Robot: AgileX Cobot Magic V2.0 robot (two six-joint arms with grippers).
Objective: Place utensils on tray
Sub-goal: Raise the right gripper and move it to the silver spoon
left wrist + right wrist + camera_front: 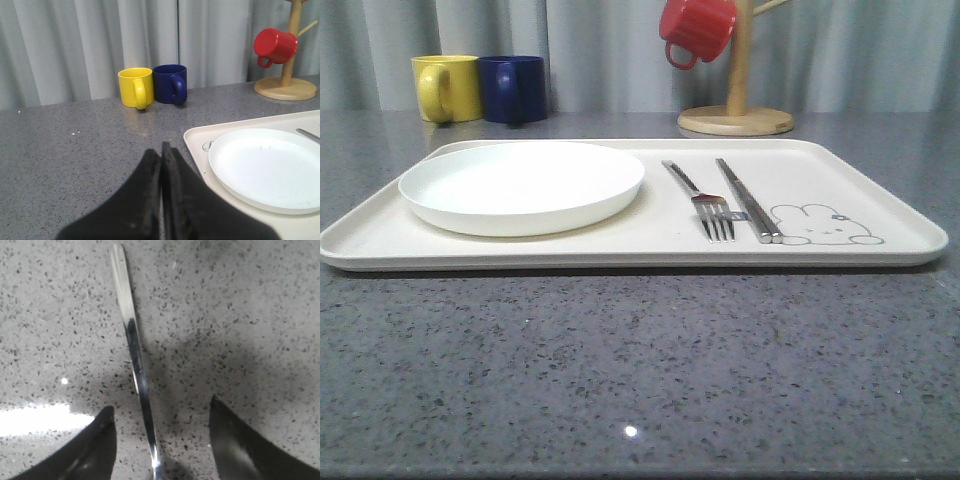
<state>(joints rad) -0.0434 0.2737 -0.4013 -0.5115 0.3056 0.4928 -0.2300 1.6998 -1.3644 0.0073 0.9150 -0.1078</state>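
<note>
Slim mirror-bright spoon handle (132,345) between spread right pincer (162,432), left pincer (161,165) pressed together, speckled stone counter (640,370)

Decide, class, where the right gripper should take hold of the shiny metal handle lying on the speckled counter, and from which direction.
Grip the metal handle on its narrow stem, coming straight down from above. It lies flat on the counter, so no side approach gets under it. The right gripper is open with one of its fingers on either side of the stem, so closing across the width should pinch it.
</note>
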